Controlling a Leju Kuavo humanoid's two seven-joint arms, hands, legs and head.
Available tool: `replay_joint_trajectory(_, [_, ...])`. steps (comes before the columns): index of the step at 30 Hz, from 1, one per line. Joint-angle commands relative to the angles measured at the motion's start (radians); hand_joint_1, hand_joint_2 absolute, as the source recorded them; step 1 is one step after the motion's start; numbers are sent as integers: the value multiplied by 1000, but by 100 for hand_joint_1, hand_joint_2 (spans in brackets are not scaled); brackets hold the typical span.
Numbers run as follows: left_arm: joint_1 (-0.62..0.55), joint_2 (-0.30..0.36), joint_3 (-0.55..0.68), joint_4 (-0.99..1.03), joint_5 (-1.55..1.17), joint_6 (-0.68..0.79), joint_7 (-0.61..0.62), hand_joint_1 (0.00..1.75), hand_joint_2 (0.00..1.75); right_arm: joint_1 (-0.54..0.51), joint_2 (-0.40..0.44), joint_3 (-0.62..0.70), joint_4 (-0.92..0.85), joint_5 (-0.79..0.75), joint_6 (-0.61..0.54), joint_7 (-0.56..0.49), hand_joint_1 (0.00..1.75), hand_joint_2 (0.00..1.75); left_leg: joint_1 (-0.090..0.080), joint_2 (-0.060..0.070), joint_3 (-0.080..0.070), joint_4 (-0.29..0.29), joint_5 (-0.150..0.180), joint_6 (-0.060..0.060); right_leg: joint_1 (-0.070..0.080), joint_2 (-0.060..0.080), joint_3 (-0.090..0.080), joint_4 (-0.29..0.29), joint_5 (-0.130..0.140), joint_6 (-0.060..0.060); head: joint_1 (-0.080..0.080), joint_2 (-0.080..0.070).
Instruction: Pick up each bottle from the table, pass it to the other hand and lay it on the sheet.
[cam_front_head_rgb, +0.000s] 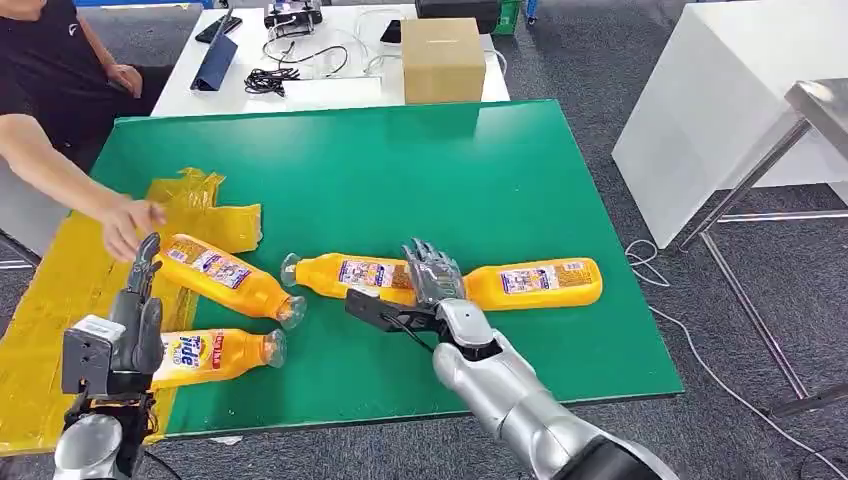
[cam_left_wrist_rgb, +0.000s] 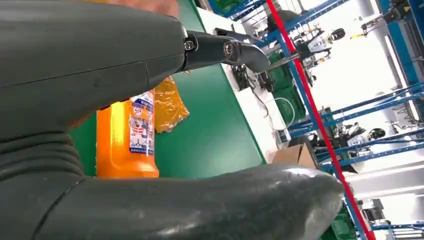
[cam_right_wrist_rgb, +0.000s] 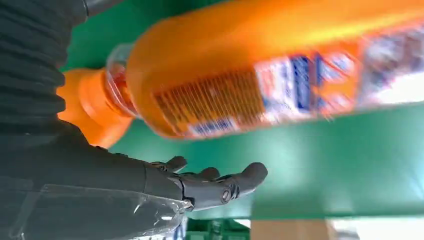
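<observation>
Right hand covers the join of two bottles; the near bottle's label blurs beside the fingers.

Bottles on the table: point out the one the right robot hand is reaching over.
The far-right bottle, lying on the green table; the right robot hand covers its neck. The others lie further left.

A robotics lab: blue racking holding robots, a cable-strewn white desk, grey carpet.
</observation>
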Motion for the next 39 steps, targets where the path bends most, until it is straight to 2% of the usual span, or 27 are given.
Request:
replay_joint_trajectory(1, [-42, -1, -26, 49, 15, -12, 13, 0, 0, -89, 23, 62, 243, 60, -22, 47, 0, 175, 1, 0, 5, 0, -2, -1, 1, 0, 5, -1, -2, 0, 0, 0])
replay_joint_trajectory(9, [-50, -4, -45, 66, 43, -30, 4, 0, 0, -132, 42, 48, 278, 115, -76, 32, 0, 175, 0, -1, 2, 0, -1, -1, 0, -1, 2, 0, -1, 0, 0, 0])
replay_joint_trajectory(17, [-35, -7, -31, 53, 59, -33, 1, 0, 0, -151, 69, 65, 279, 144, -53, 41, 0, 175, 0, 0, 2, 0, -1, -1, 0, 0, 2, 0, -1, 0, 0, 0])
replay_joint_trajectory(39, [-47, -9, -27, 66, 70, -37, -1, 0, 0, -152, 75, 39, 303, 118, -14, 23, 0, 175, 0, -1, 2, 0, 0, -1, 0, -1, 2, 0, -1, 0, 0, 0])
